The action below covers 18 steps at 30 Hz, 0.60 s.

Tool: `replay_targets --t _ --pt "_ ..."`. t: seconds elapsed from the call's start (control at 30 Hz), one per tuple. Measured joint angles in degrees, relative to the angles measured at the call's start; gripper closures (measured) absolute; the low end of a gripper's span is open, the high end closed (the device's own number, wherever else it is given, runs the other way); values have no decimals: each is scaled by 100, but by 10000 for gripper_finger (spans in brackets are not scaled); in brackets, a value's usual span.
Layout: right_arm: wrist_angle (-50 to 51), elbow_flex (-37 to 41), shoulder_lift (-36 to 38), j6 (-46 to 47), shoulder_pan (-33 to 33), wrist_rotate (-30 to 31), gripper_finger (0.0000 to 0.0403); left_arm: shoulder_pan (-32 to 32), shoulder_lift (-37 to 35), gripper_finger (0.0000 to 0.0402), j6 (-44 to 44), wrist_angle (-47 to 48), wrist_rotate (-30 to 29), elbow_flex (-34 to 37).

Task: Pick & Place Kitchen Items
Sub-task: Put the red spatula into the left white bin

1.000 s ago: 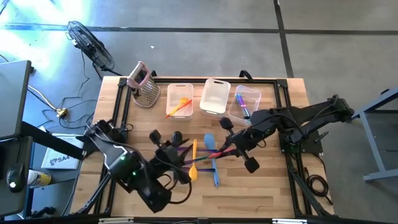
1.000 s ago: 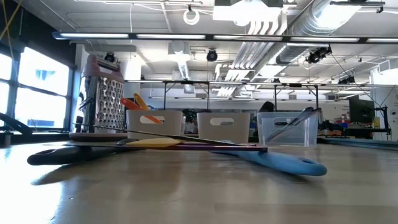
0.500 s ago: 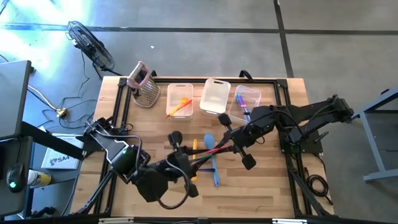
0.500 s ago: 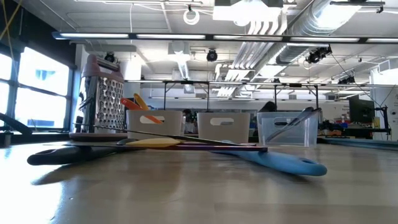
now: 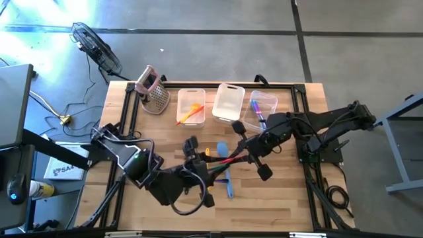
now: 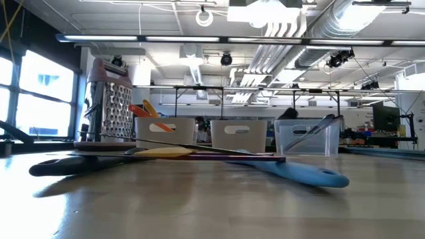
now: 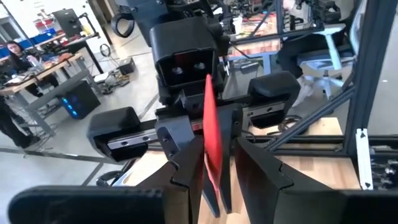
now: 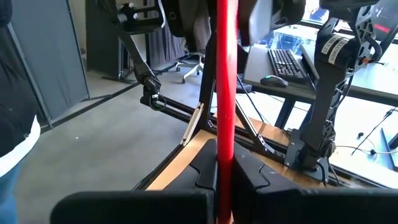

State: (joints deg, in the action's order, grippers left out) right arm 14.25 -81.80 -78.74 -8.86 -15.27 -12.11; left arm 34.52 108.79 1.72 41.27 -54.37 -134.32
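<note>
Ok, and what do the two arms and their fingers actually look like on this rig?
Both arms are dark, nearly black, built from blocky jointed segments with black cables looped alongside. The left arm shows a small green light on its body. The left gripper has two wedge-shaped dark fingers on a silver rail; the right gripper looks the same colour.

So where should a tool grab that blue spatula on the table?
Its slim handle, near the free end, from straight above. The blue spatula lies flat, and that end pokes clear of the other utensils crossing its far part.
</note>
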Motion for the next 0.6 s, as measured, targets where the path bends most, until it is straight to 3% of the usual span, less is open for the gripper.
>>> replay_targets --t 0.6 --pt "227 0 0 26 -9 -54 398 -7 0 316 0 -87 -2 0"
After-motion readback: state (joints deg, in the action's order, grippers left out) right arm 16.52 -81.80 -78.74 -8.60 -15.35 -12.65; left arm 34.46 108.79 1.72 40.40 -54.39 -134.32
